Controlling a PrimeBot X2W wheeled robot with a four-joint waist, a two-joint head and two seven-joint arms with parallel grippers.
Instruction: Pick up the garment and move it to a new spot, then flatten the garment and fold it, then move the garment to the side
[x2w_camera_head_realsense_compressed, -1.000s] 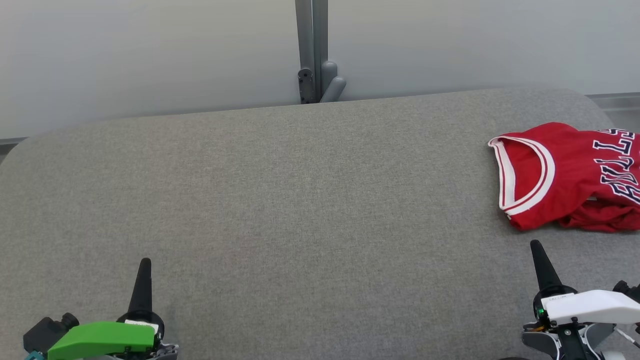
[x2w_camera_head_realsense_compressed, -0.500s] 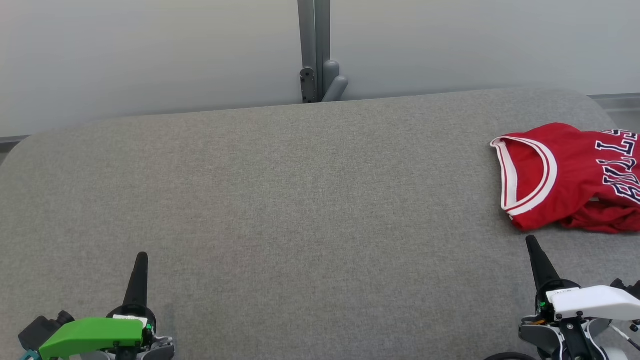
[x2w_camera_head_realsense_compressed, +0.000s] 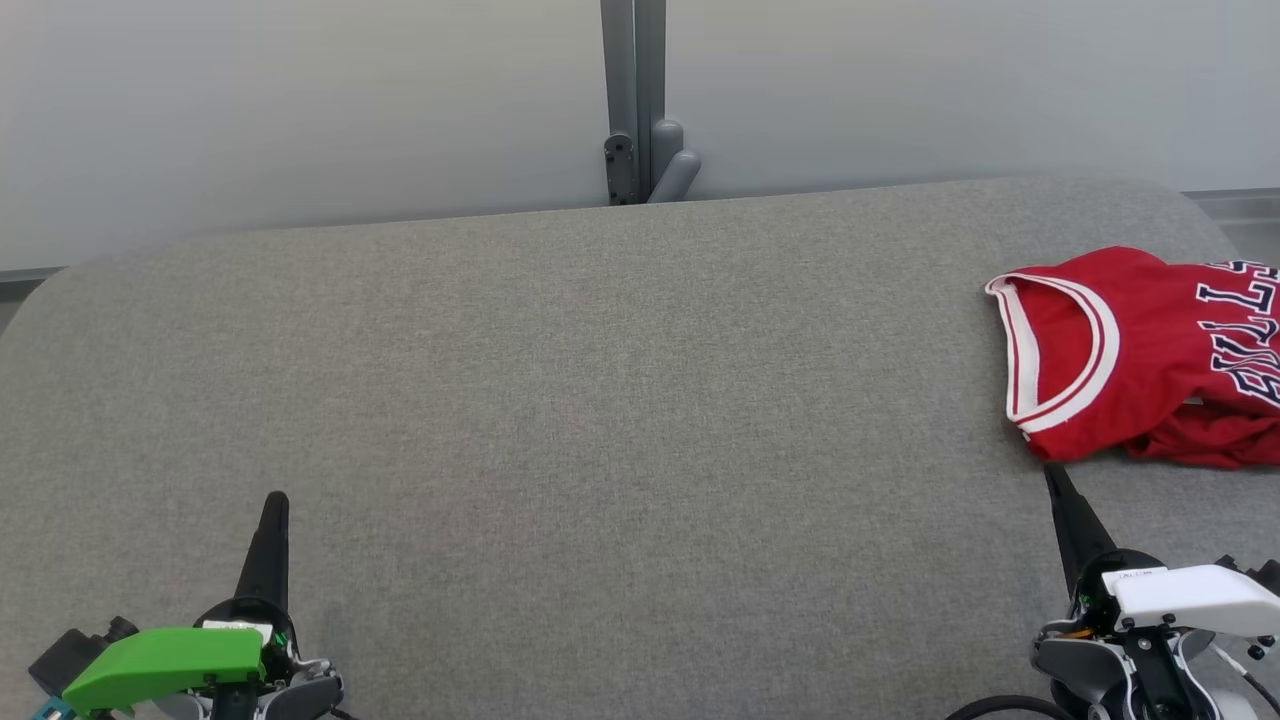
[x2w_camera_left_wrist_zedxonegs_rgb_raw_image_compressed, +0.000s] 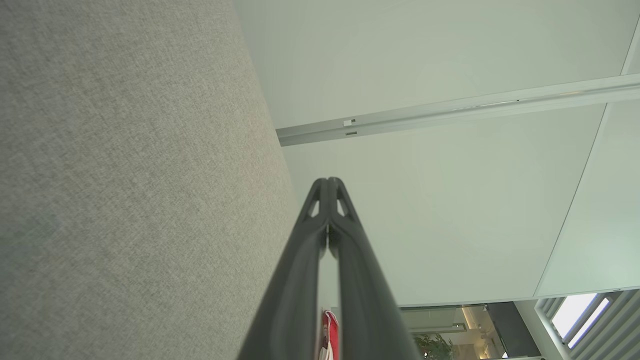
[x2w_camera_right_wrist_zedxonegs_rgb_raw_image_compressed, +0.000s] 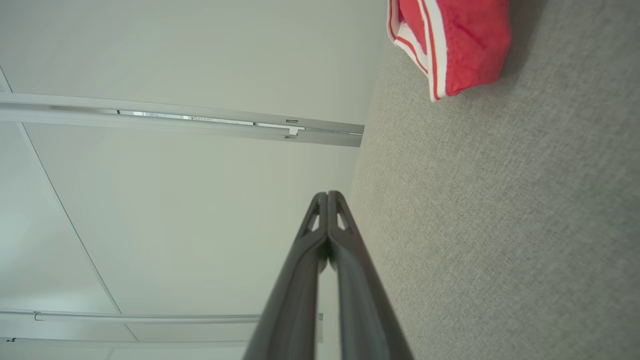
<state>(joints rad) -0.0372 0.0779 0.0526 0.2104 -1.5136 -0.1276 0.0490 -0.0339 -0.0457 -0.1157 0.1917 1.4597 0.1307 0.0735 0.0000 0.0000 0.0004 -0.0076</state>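
**Q:** Where is the garment, and how does it lie?

**A:** The garment (x2w_camera_head_realsense_compressed: 1130, 360), a red jersey with white trim and dark lettering, lies on the grey fabric-covered desk (x2w_camera_head_realsense_compressed: 600, 400) at its far right side. It is cut off by the right edge of the head view. Its white-trimmed opening faces the middle of the desk and the rest runs off to the right, so as far as it shows, its long axis goes across the desk from side to side. The top layer looks fairly smooth, while the near edge is rumpled.

**Q:** And the robot's fingers?

**A:** Both pairs are pressed shut, tip against tip, and hold nothing. The right fingers (x2w_camera_head_realsense_compressed: 1075, 530) rise from the lower right with their tip just short of the garment's near left corner, close to it but apart. The garment lies ahead of that tip and slightly to its right. The left fingers (x2w_camera_head_realsense_compressed: 268, 550) rise from the lower left, with the bare middle of the desk between them and the garment.

**Q:** So which arm is better placed?

**A:** The right one, clearly. The left would have to cross the whole desk.

**Q:** How far along is the job?

**A:** That can't be settled. A jersey lying at the side like this could be a loose heap waiting to be picked up, or a folded one already set aside. The rumpled near edge fits the first reading and the smooth top layer fits the second.
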